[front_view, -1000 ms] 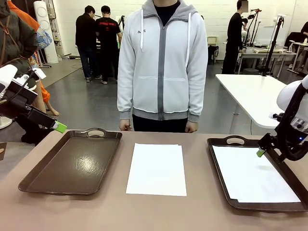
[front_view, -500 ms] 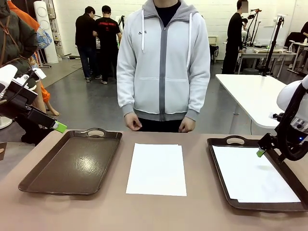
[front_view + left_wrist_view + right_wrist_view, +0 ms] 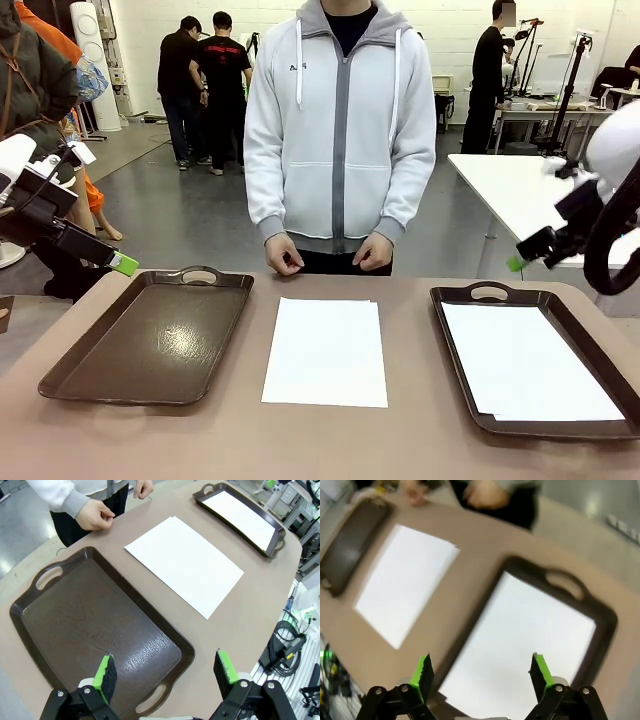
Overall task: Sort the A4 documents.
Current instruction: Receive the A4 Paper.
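Brown counter [image 3: 420, 440] carries an empty tray [image 3: 150, 345]; just beside it, between it and the second tray [image 3: 447, 340], the loose A4 documents [image 3: 326, 350] lie flat, and another sheet [image 3: 525, 360] rests inside that second tray. Paper is light, limp and slippery, so a pinch at a free edge seems the best hold. Left hand [image 3: 165, 666] hangs released above the empty tray's side. Right hand [image 3: 480, 666], jaws wide and holding nothing, has risen since a second ago and is well apart from the empty tray; the person's hands [image 3: 283, 254] have come forward.

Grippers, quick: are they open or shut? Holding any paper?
Left gripper: open, holding nothing.
Right gripper: open, holding nothing.
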Controlling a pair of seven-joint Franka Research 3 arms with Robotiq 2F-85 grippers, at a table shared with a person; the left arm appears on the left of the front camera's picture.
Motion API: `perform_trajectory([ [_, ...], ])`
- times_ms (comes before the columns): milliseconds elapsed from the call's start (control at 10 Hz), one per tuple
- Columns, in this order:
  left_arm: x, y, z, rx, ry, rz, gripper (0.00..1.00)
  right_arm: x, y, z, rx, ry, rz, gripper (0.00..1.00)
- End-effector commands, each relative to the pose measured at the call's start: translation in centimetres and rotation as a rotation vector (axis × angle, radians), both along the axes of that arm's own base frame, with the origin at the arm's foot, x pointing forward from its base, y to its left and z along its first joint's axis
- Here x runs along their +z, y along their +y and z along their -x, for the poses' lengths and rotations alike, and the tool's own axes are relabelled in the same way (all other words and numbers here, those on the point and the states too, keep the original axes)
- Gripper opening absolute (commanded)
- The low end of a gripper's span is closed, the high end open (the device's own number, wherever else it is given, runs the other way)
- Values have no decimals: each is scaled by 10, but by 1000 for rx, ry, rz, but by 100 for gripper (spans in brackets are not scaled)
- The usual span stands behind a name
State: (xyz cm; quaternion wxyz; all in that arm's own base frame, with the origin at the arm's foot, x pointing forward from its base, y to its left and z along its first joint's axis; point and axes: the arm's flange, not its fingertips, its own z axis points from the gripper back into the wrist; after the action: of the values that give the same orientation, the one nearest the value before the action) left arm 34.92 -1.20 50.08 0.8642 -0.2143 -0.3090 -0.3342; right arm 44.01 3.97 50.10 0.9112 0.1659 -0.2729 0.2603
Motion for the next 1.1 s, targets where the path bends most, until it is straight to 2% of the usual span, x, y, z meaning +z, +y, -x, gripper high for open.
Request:
perform_trajectory([
  [0,-2,2,-1,-18,-7,12,100,12,5,13,272,-61,-85,100],
  [100,-2,2,-1,-18,-7,12,100,30,15,20,349,-112,-49,100],
  [300,-2,2,-1,-18,-7,12,100,47,22,24,448,-133,-33,100],
  [400,-2,2,-1,-18,-7,12,100,45,24,25,468,-116,-39,100],
  [500,-2,2,-1,-18,-7,12,100,43,25,27,470,-25,-81,100],
  [600,-2,2,-1,-18,-7,12,100,45,24,33,441,23,-97,100],
  [800,-2,2,-1,-18,-7,12,100,48,18,46,366,63,-92,100],
  [1000,-2,2,-1,-18,-7,12,100,52,8,54,283,62,-149,100],
])
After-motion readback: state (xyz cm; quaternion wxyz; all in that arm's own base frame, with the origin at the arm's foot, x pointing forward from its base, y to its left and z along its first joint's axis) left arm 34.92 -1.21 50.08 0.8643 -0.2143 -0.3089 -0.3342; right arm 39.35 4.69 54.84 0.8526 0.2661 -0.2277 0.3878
